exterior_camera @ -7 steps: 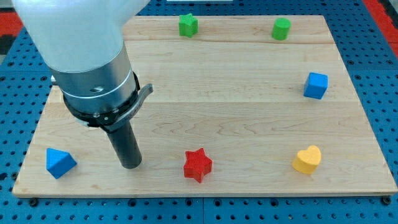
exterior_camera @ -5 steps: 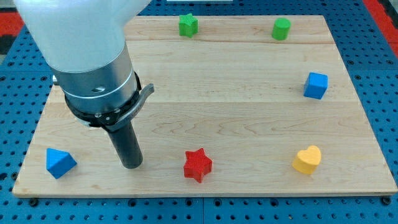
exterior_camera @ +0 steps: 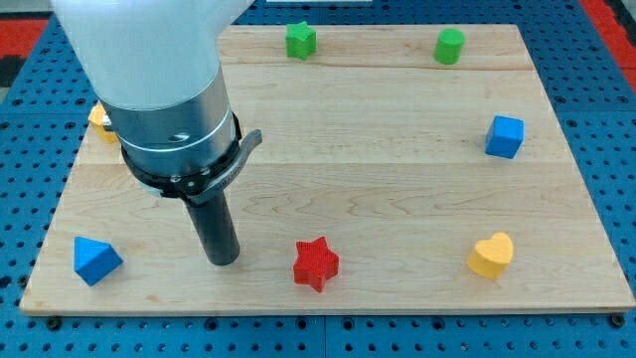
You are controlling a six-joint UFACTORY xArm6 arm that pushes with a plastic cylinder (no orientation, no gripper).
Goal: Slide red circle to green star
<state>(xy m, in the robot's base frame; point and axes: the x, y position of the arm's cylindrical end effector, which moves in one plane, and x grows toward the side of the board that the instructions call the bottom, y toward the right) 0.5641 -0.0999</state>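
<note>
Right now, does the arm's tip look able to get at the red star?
Probably yes. My tip stands on the board just to the view's left of the red star, apart from it, with only bare wood between them. A short slide toward the view's right should meet it.

The pale, light-grained wooden board [exterior_camera: 397,149] lies on a blue pegboard surface [exterior_camera: 606,89] dotted with dark holes. On the board sit a green star block [exterior_camera: 300,40], a green cylinder block [exterior_camera: 449,46], a blue cube block [exterior_camera: 505,136], a yellow heart block [exterior_camera: 491,256], a red star block [exterior_camera: 316,264] and a blue triangular block [exterior_camera: 95,261]. A sliver of orange-yellow block [exterior_camera: 99,118] peeks out beside the white and grey arm [exterior_camera: 169,99], whose rod is dark down to my tip [exterior_camera: 225,261].
</note>
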